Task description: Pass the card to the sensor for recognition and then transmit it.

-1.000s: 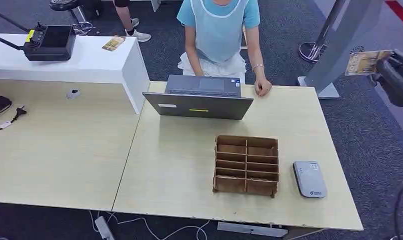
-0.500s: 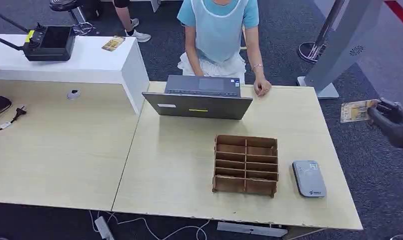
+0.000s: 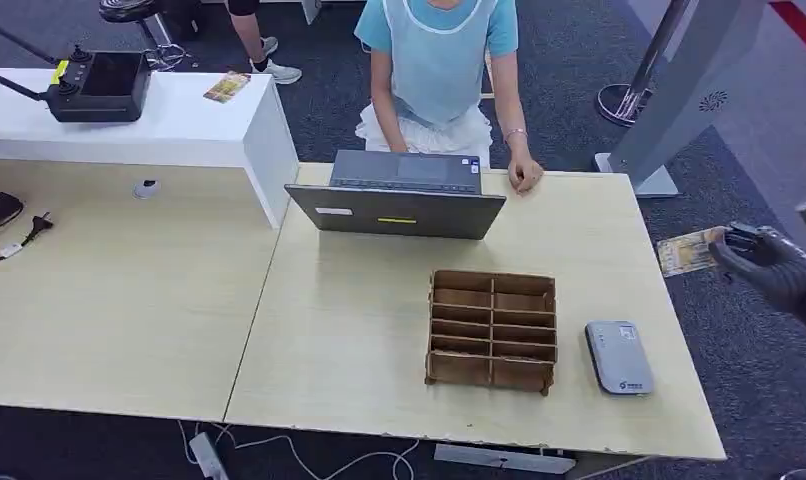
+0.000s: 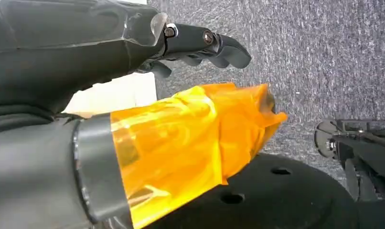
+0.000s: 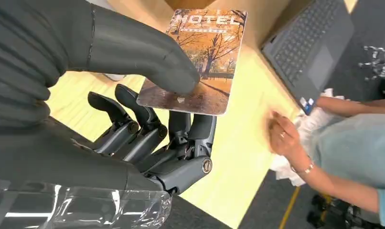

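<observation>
Card (image 3: 688,251) (printed with an autumn scene and the word MOTEL) is pinched between the right hand's (image 3: 769,265) thumb and fingers (image 5: 193,129), out beyond the table's (image 3: 619,215) right edge, well apart from the grey sensor (image 3: 619,357). Left hand (image 4: 133,57) holds nothing, fingers extended.

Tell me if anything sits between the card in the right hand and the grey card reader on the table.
Nothing visible does. The right hand holds the card just off the table's right edge, the card reader lies on bare tabletop, and the wooden organizer sits to its left.
</observation>
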`<state>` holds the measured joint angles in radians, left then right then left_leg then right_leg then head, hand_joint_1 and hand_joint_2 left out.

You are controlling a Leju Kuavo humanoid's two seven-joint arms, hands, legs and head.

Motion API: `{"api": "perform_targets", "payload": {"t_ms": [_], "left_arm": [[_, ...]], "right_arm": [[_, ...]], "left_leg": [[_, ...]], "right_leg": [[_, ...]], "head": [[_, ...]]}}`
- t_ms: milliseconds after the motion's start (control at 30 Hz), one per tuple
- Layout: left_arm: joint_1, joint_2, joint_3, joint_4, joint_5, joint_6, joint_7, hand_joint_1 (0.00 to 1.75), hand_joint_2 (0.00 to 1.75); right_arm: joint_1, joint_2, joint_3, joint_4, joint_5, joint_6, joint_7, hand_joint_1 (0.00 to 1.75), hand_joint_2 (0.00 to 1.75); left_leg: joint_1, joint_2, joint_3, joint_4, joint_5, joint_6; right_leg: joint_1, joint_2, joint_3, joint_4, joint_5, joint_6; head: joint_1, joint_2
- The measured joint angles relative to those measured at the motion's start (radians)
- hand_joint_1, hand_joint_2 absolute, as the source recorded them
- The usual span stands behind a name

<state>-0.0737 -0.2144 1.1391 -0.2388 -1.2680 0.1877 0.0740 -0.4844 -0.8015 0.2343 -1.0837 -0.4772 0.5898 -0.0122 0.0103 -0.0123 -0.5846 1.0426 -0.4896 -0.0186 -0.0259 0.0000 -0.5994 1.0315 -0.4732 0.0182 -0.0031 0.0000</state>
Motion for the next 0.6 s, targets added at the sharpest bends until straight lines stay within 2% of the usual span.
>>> {"api": "perform_targets", "payload": {"t_ms": [233, 600], "left_arm": [[0.000, 0.001, 0.000, 0.000, -0.006, 0.002, 0.004, 0.00, 0.00], [0.000, 0.001, 0.000, 0.000, -0.008, 0.003, 0.005, 0.00, 0.00]], "right_arm": [[-0.015, -0.012, 0.064, 0.025, -0.003, 0.003, 0.000, 1.75, 1.75], [-0.014, -0.026, 0.108, 0.037, -0.005, 0.001, 0.000, 1.75, 1.75]], "left_leg": [[0.000, 0.000, 0.000, 0.000, 0.000, 0.000], [0.000, 0.000, 0.000, 0.000, 0.000, 0.000]], "right_leg": [[0.000, 0.000, 0.000, 0.000, 0.000, 0.000], [0.000, 0.000, 0.000, 0.000, 0.000, 0.000]], "head": [[0.000, 0.000], [0.000, 0.000]]}}
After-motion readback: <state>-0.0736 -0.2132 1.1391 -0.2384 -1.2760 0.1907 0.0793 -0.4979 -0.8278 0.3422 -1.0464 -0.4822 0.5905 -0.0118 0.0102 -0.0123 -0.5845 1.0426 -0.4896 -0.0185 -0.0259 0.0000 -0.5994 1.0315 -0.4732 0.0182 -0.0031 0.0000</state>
